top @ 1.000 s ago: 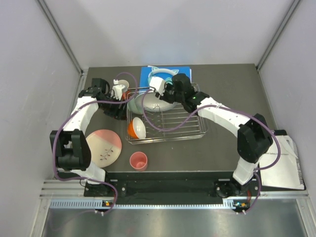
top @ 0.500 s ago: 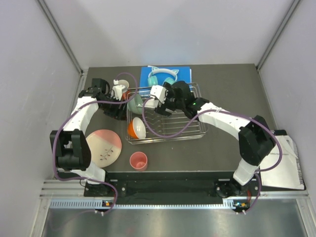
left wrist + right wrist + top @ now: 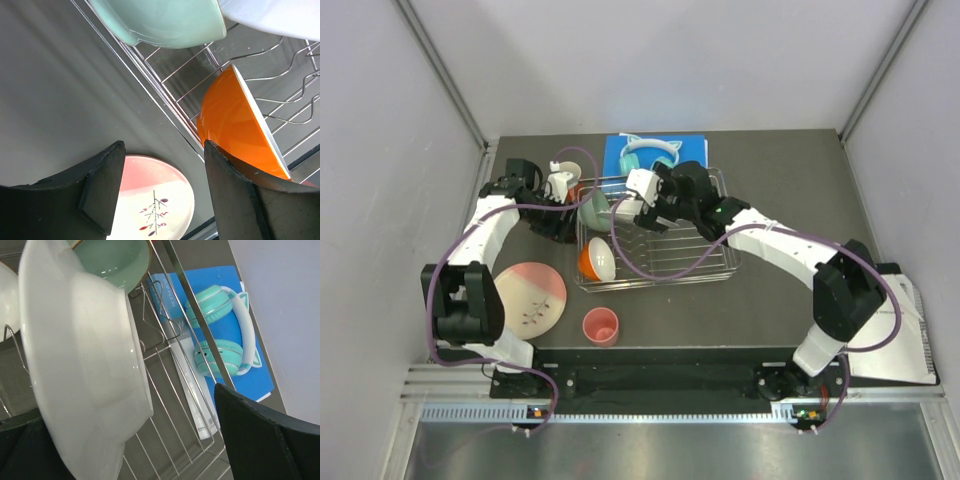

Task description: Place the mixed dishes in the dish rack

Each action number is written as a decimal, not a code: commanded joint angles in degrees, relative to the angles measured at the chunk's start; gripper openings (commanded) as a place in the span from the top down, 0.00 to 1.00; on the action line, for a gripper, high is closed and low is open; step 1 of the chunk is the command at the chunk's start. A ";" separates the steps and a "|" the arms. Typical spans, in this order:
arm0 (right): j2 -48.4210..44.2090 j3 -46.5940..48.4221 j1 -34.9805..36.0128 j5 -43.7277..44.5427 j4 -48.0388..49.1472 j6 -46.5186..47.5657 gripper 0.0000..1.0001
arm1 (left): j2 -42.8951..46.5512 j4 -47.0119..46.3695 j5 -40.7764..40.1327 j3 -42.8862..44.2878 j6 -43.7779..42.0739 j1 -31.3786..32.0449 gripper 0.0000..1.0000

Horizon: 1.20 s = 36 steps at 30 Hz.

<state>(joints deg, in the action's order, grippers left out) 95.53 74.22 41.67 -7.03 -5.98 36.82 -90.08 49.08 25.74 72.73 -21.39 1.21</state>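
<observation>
Rack (image 3: pixel 695 250) holds bowl (image 3: pixel 592 210), orange cup (image 3: pixel 595 259) and white plate (image 3: pixel 85 355); pink plate (image 3: pixel 532 296) and coral cup (image 3: pixel 601 325) lie unloaded on the worktop (image 3: pixel 770 190). Right claw (image 3: pixel 127 415) open about the white bowl; left claw (image 3: pixel 165 150) open, empty, beside rack.

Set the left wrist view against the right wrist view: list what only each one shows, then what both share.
Only the left wrist view: the pink-and-cream plate lying on the table outside the rack.
Only the right wrist view: the teal headphones lying on the blue book beyond the rack.
Both: the mint green bowl, the orange cup tipped on its side in the dish rack (just its white inside in the right wrist view), a white bowl (just a corner in the left wrist view) and the rack's wires.
</observation>
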 commanded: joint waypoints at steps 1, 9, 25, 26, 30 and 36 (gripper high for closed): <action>-4.56 1.37 2.36 -0.44 2.55 -0.52 0.00 | 1.23 -0.39 1.16 1.19 -0.15 0.19 0.31; -6.40 0.76 5.96 -0.44 0.44 -0.43 0.00 | 1.23 -0.74 0.72 0.83 -0.32 0.19 0.31; -2.63 1.72 6.32 3.07 3.60 0.88 0.00 | 1.58 -0.65 0.81 0.22 -0.23 0.19 0.31; -2.19 1.98 6.32 3.16 3.87 1.32 0.00 | 1.58 -0.74 0.81 0.22 -0.32 0.19 0.31; -0.43 3.82 6.14 4.48 4.83 2.73 0.00 | 1.58 -0.74 0.81 0.48 -0.23 0.19 0.32; 2.64 8.13 5.00 4.65 5.36 3.00 0.00 | 1.58 -0.48 0.90 0.13 -0.23 0.19 0.32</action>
<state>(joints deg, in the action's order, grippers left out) 96.62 76.86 47.31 -3.64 -4.89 38.85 -90.08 49.08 25.71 72.73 -21.19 1.21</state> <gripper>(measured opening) 0.996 0.687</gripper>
